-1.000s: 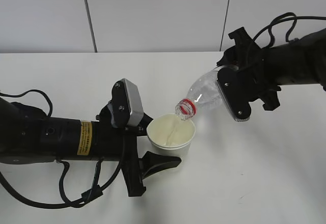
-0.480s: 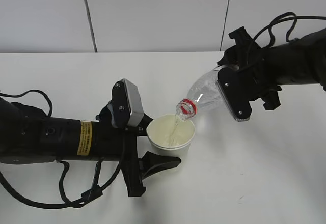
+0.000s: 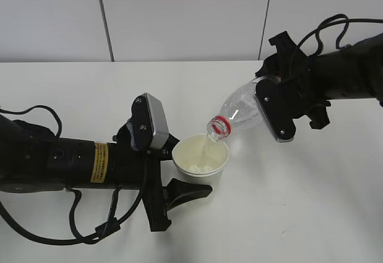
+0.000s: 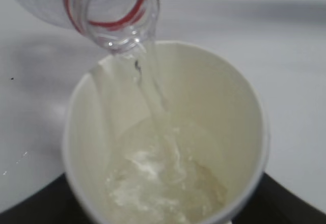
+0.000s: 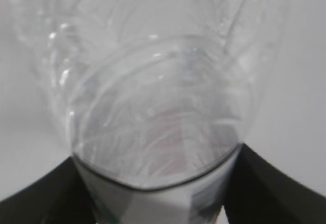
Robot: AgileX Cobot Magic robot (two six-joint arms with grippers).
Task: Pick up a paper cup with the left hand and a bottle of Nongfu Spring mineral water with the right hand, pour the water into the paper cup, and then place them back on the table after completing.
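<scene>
My left gripper (image 3: 192, 168) is shut on the white paper cup (image 3: 201, 154) and holds it upright just over the table (image 3: 311, 203). In the left wrist view the cup (image 4: 244, 127) fills the frame, with water (image 4: 168, 183) pooled in its bottom. My right gripper (image 3: 269, 110) is shut on the clear bottle (image 3: 239, 112), tilted mouth-down to the left. Its red-ringed neck (image 3: 218, 127) hangs over the cup's far rim, and a thin stream of water (image 4: 153, 89) runs from the mouth (image 4: 114, 28) into the cup. The right wrist view shows the bottle's body (image 5: 158, 117) between the black fingers (image 5: 35, 198).
A white wall with dark seams (image 3: 103, 18) stands behind the table. Black cables (image 3: 72, 227) (image 3: 326, 24) trail from the left arm near the front edge and from the right arm at the back right.
Both arms hold their pose. The water keeps running and the level in the cup looks slightly higher.
</scene>
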